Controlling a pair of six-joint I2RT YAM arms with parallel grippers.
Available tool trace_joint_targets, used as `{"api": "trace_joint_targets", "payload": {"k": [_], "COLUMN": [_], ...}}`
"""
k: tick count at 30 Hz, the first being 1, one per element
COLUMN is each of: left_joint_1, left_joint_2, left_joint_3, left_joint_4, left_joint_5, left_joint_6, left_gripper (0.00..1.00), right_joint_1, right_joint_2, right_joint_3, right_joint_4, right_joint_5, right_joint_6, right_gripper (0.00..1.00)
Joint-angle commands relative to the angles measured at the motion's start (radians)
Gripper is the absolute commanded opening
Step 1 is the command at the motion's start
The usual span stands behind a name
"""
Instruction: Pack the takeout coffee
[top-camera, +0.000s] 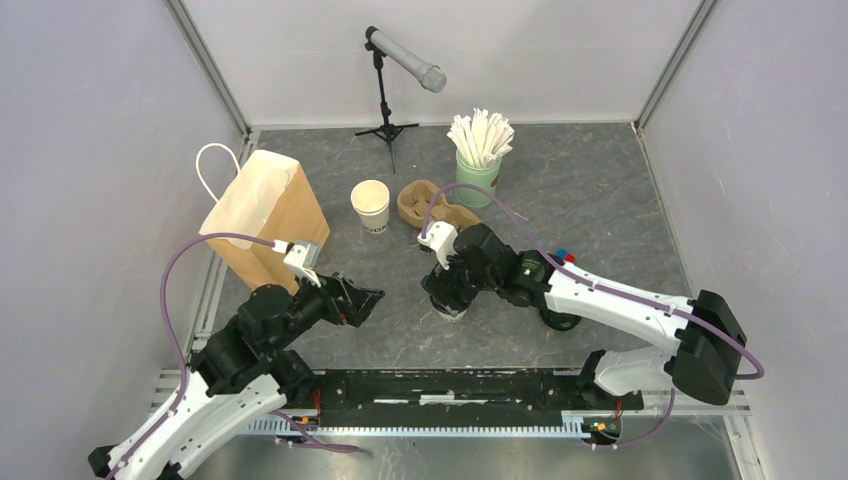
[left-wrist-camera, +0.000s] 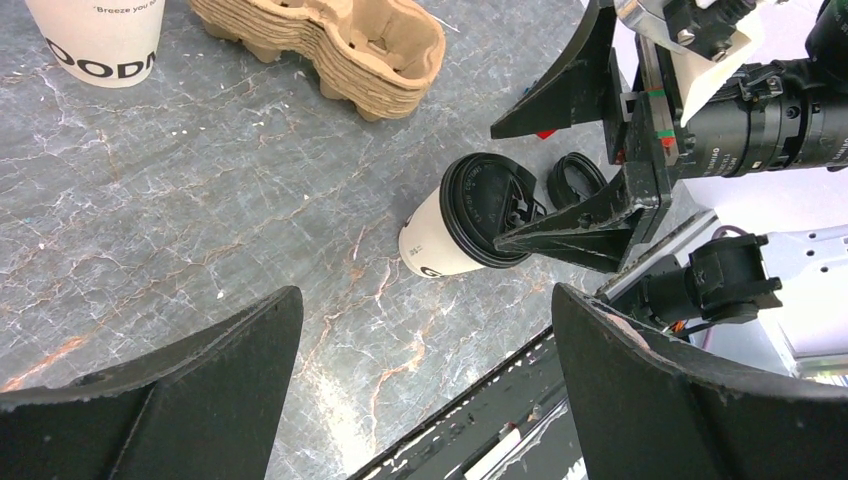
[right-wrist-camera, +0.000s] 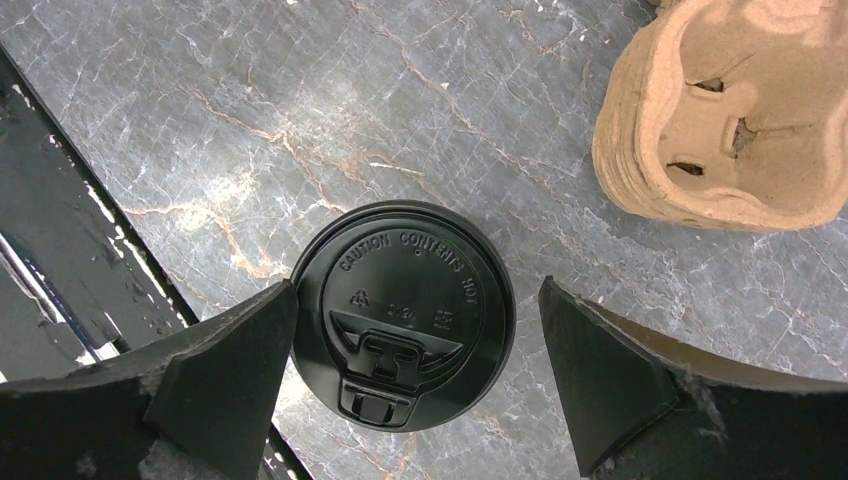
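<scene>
low centre of the top view, my right gripper (top-camera: 448, 295) hangs over the takeout coffee (right-wrist-camera: 405, 315), fingers spread wide either side of its black lid, nothing pinched. the finger (right-wrist-camera: 230, 370) at frame left sits just beside the rim; can't tell if it touches. crowding the cup: pulp cup carriers (right-wrist-camera: 720, 110) stacked upper right in the wrist view, the black front rail (right-wrist-camera: 60, 230) at left. left gripper (left-wrist-camera: 425, 300) spread too, holding nothing, bare marble table (left-wrist-camera: 200, 200) between it and the cup. paper bag (top-camera: 265, 215) far left, well apart.
</scene>
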Motion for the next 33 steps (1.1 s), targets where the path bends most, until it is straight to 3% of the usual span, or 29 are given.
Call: {"api": "trace_joint_targets", "payload": {"k": [1,33], "left_joint_1": [-0.007,-0.018], "left_joint_2": [-0.008,-0.012], "left_joint_3": [0.014,0.013], "left_joint_4": [-0.001,-0.004], "left_joint_5": [-0.031,-0.046], "left_joint_6": [0.043,0.041], "left_gripper": [1.0,1.0], "right_joint_1": [0.003,0.003], "right_joint_2": [-0.054,-0.033], "right_joint_3": [0.031,-0.038], "right_joint_4": [-0.026,-0.009], "right_joint_5": [-0.002,0.02], "right_joint_6": [0.006,-0.014], "right_gripper": [0.98,0.96]}}
